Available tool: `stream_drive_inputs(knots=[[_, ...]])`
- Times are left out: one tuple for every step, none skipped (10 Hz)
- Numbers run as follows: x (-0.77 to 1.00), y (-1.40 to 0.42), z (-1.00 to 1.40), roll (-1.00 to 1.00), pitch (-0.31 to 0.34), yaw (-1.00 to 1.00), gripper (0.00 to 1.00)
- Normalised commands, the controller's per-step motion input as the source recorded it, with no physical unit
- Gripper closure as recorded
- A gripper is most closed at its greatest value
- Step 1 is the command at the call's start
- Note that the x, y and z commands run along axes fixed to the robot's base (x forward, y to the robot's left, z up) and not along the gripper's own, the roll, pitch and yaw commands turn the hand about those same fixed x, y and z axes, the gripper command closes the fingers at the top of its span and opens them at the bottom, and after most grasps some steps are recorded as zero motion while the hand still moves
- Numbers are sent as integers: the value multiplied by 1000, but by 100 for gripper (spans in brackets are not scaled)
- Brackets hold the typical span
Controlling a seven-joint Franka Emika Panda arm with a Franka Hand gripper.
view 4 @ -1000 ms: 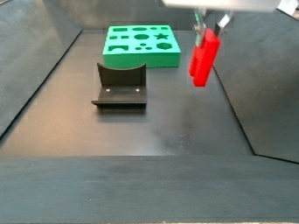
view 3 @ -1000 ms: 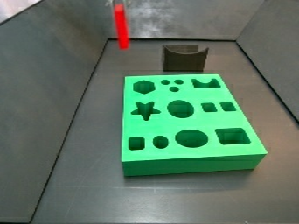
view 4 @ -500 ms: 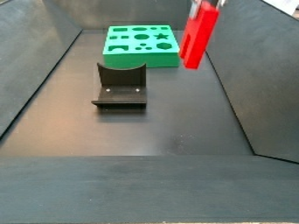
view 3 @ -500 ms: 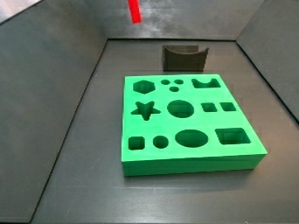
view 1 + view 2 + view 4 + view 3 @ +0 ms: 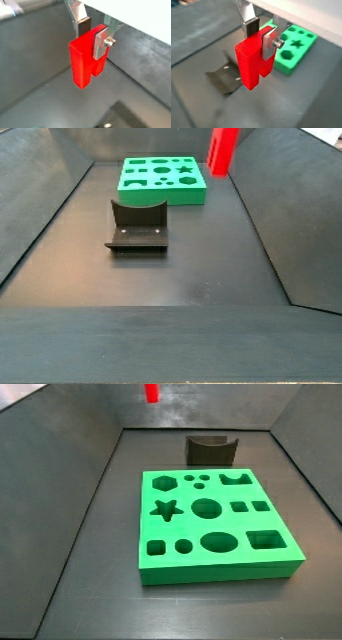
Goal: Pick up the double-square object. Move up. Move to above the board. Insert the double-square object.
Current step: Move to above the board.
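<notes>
Gripper (image 5: 94,36) fingers (image 5: 82,25) are what we see closed on the double-square object (image 5: 85,59) in both wrist views, the flat silver plates pressing its upper end from two sides while the red body hangs down below them, clear of the dark floor. We see the same grip in the second wrist picture, where the gripper (image 5: 262,37) clamps the top of the double-square object (image 5: 251,62) and the piece hangs upright. Behind the red piece in that wrist picture we can make out the board (image 5: 295,50), and nearer the lower left of the frame the fixture (image 5: 226,80), both on the floor well below the held piece. In both side views the gripper itself lies beyond the top edge, so we cannot see it there. We find only the lower tip of the double-square object (image 5: 152,392) at the top edge of a side view, left of centre, high above the floor and well apart from the board (image 5: 214,524), which fills the middle of that frame, with the fixture (image 5: 210,450) just behind it. In a side view taken from the opposite end, the double-square object (image 5: 222,150) hangs at the top edge right of centre, just right of the board (image 5: 162,180), while the fixture (image 5: 138,224) sits in front of the board.
</notes>
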Motion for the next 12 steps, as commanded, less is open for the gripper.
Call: stream_drive_inputs(knots=[[233, -1000, 279, -98, 492, -207, 100], [236, -1000, 278, -82, 323, -96, 100], [236, -1000, 285, -60, 247, -44, 100], [239, -1000, 285, -16, 136, -11, 100], [252, -1000, 285, -2, 110, 5, 100], [264, -1000, 286, -8, 110, 5, 100], [274, -1000, 288, 2, 113, 6, 100], [288, -1000, 291, -7, 114, 7, 100], [305, -1000, 290, 1, 118, 7, 100], [271, -765, 229, 2, 125, 9, 100], [204, -529, 161, 7, 121, 6, 100], [162, -384, 118, 13, 117, 8, 100]])
